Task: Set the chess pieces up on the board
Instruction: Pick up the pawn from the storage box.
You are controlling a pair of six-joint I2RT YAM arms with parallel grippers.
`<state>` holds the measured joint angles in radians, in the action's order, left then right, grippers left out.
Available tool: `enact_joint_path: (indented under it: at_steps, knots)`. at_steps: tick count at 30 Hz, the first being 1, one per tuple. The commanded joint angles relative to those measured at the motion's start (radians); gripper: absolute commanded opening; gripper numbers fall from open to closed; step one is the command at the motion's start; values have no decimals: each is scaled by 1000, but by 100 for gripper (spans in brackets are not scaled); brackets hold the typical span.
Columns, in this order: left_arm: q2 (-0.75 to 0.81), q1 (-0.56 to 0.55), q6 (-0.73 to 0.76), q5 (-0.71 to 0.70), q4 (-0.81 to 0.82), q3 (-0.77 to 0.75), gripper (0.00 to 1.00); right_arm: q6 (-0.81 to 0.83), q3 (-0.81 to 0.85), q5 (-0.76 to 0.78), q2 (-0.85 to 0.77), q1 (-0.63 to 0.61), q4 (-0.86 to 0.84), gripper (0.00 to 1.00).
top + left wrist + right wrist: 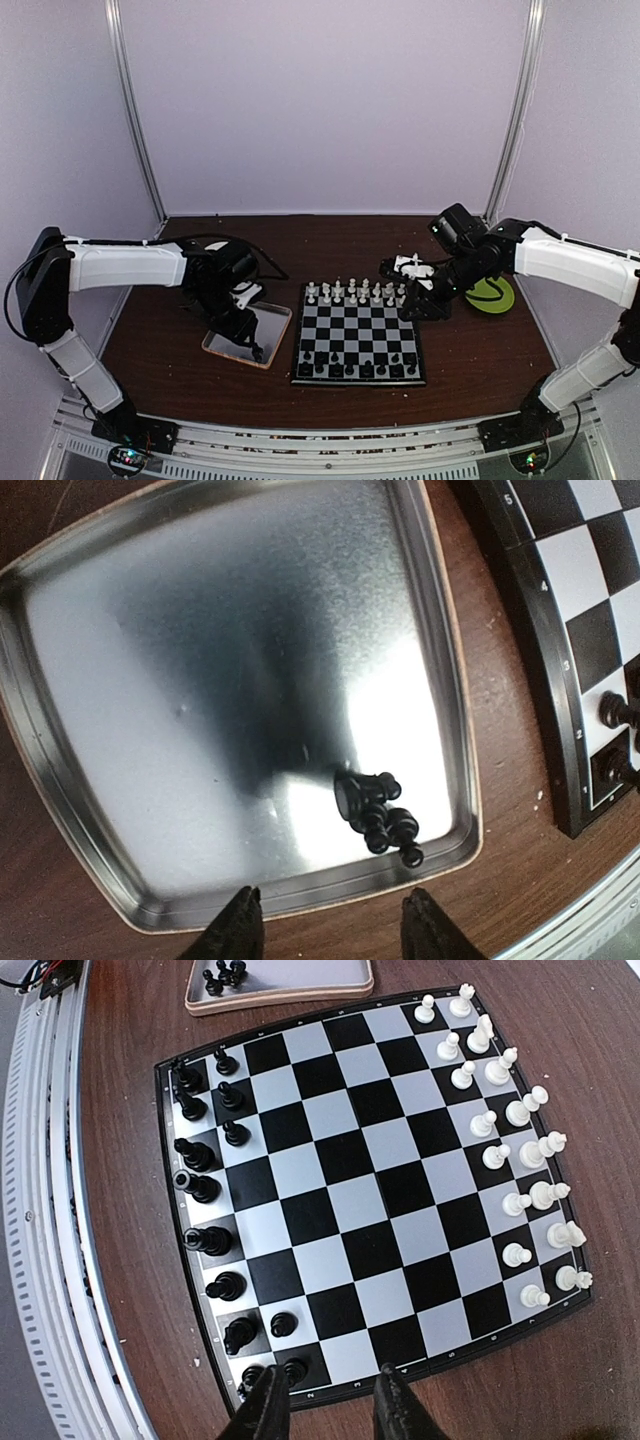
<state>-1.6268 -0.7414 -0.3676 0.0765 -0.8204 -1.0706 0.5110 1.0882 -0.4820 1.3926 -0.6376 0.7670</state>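
The board (pixel 360 340) lies mid-table, white chess pieces (pixel 355 292) along its far rows, black chess pieces (pixel 355 367) along its near rows. In the right wrist view the board (pixel 370 1185) shows whites (pixel 510 1110) at right and blacks (pixel 205 1185) at left. Several black pieces (pixel 378 805) lie heaped in the silver tray's (pixel 90 810) corner. My left gripper (pixel 330 930) is open over the tray's near rim, close to the heap. My right gripper (pixel 328 1400) is open and empty above the board's right edge.
The silver tray (pixel 215 345) sits left of the board. A green disc (pixel 492 294) lies right of the board, under the right arm. The metal frame rail (pixel 300 445) runs along the table's near edge. Walls close off the back and sides.
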Motion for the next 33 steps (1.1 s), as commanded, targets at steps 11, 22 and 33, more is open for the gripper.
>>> enact_joint_path:
  at_steps: [11, 22, 33]
  knots:
    - [-111, -21, 4, 68, 24, -77, 39, 17, -17, 17, -28, 7, -13, 30]
    - [-165, -30, 5, 9, -3, -118, 32, 21, -18, 25, -17, 9, -11, 30]
    - [-173, -41, 9, -11, -26, -107, 25, 23, -16, 25, 1, 10, -10, 30]
